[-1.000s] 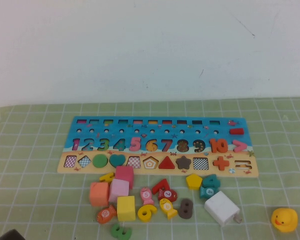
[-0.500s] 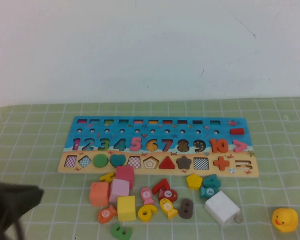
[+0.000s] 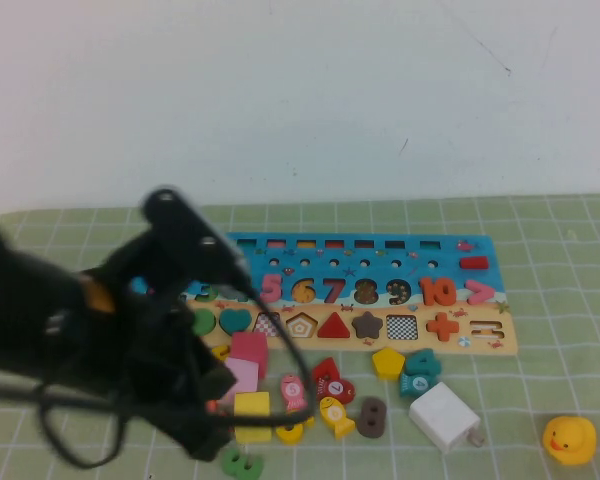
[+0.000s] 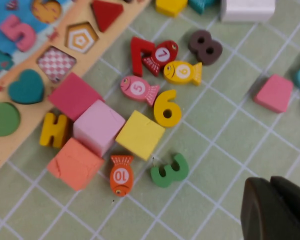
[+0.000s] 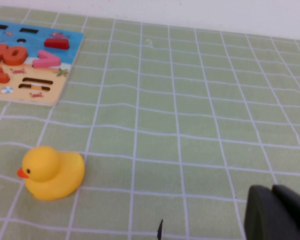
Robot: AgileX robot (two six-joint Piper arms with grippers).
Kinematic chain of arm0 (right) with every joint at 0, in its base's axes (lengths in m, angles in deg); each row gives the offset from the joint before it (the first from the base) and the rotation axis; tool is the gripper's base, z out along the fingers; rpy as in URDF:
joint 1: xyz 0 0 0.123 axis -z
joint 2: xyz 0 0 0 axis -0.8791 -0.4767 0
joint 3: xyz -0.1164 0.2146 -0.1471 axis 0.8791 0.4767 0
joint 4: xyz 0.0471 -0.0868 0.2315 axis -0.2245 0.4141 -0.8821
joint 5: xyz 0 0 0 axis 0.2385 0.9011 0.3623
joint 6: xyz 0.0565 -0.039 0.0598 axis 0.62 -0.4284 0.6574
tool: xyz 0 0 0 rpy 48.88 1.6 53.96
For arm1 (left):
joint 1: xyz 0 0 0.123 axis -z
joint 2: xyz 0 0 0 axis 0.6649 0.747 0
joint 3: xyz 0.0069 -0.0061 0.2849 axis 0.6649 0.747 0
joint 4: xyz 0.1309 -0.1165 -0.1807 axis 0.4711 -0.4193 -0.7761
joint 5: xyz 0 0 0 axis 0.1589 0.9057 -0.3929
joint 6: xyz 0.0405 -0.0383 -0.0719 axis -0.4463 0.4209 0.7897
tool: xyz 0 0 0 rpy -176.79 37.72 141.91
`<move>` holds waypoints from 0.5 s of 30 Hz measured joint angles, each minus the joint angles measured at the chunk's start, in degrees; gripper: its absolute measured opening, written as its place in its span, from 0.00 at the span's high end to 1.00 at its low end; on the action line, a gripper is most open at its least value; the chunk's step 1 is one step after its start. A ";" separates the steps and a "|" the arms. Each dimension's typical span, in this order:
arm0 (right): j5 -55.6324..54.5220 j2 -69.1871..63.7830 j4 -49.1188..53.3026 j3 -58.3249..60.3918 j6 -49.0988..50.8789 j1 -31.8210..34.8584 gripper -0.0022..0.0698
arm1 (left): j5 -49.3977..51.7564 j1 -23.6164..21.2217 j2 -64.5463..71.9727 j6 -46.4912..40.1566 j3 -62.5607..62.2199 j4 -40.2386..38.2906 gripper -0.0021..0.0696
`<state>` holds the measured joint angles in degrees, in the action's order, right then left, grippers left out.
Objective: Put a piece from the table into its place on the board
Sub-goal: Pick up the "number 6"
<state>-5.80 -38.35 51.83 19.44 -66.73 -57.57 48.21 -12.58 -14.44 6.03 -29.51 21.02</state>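
Observation:
The piece, a flat yellow numeral 6 [image 4: 166,107], lies on the table's green grid mat [image 4: 225,130] among loose numerals, fish and cubes. In the high view the piece [image 3: 292,432] is partly behind my left arm [image 3: 130,340] and its cable. The board [image 3: 380,262] [image 4: 40,24] lies behind the pile, its left end hidden by that arm. My left gripper [image 4: 277,210] is shut and empty, apart from the 6, over bare mat beyond the green 3 [image 4: 170,171]. My right gripper [image 5: 279,215] is shut and empty, over the mat near the duck.
A white block [image 3: 443,415] and a yellow duck [image 3: 568,438] [image 5: 52,172] stand at the front right. A yellow cube [image 4: 140,135], pink and orange cubes and a yellow fish [image 4: 182,72] crowd the 6. A pink block [image 4: 274,92] lies apart.
My left arm has swung in from the lower left and now hangs over the board's left end and the pile. The pieces have not moved.

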 joint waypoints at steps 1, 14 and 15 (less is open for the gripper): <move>0.00 0.00 0.00 0.00 0.00 0.00 0.97 | 0.00 1.02 1.68 1.31 -0.88 1.42 0.97; 0.00 0.00 0.00 0.00 0.00 0.00 0.97 | 1.97 12.80 22.49 17.04 -8.96 17.52 0.59; 0.00 0.00 0.00 0.00 0.00 0.00 0.97 | 2.43 12.94 23.76 18.36 -9.71 17.52 0.51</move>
<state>-5.80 -38.35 51.83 19.44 -66.73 -57.57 50.65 0.36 9.32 24.39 -39.22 38.53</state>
